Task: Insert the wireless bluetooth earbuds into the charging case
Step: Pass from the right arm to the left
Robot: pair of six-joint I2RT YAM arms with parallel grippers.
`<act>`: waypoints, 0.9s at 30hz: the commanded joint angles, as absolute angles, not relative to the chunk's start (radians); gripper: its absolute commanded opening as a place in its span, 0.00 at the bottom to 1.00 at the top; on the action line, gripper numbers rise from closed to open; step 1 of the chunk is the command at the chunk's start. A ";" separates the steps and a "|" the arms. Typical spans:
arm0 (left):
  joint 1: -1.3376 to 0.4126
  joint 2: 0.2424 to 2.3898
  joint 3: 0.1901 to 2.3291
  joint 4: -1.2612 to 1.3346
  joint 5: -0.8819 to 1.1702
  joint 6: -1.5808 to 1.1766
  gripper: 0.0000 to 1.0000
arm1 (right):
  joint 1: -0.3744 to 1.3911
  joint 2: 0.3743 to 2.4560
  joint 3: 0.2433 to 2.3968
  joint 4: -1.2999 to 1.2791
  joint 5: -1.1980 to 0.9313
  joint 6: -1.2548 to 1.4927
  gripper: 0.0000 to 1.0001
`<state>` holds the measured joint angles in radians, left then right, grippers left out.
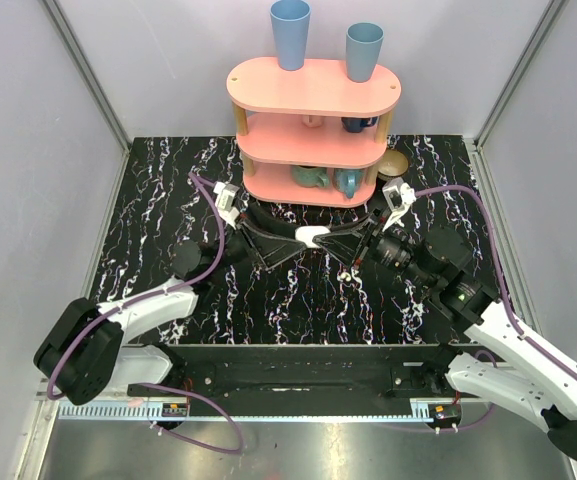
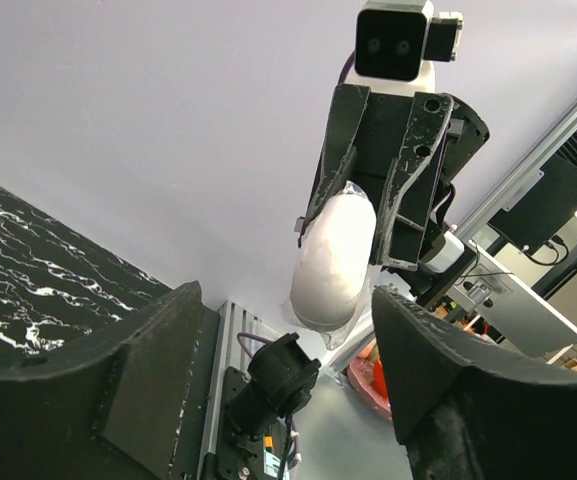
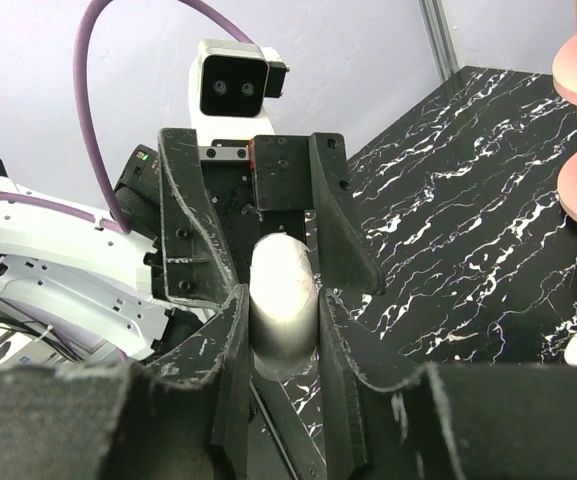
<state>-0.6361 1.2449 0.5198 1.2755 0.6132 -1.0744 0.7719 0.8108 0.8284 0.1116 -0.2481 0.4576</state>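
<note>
Black marbled desk (image 1: 168,200) carries a pink three-tier shelf (image 1: 313,88) at the middle of its far edge. Two blue cups (image 1: 290,32) stand on the shelf's top tier and mugs (image 1: 310,177) on the lower tiers. Both arms meet over the desk's middle, just in front of the shelf. The right gripper (image 1: 333,238) pinches the white charging case (image 1: 315,236) between its fingers (image 3: 230,350), lifted off the desk. The left gripper (image 1: 298,240) faces it with jaws spread, its fingers (image 3: 183,230) on either side of the case's far end; contact cannot be told. A tan disc (image 1: 396,162) sits beside the shelf's right end.
</note>
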 commanded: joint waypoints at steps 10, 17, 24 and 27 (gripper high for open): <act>-0.695 1.278 0.598 1.666 0.568 -1.078 0.53 | 0.765 0.810 0.815 0.206 -0.261 0.474 0.00; -0.699 1.279 0.600 1.666 0.564 -1.074 0.34 | 0.765 0.807 0.807 0.207 -0.258 0.472 0.00; -0.701 1.289 0.607 1.666 0.572 -1.077 0.17 | 0.767 0.813 0.805 0.206 -0.258 0.476 0.00; -0.701 1.290 0.614 1.664 0.578 -1.078 0.08 | 0.765 0.818 0.808 0.195 -0.252 0.482 0.07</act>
<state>-0.6975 1.2785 0.5632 1.2961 0.5919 -1.0931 0.7658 0.8139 0.8059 0.1589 -0.2481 0.4706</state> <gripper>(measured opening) 0.368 0.314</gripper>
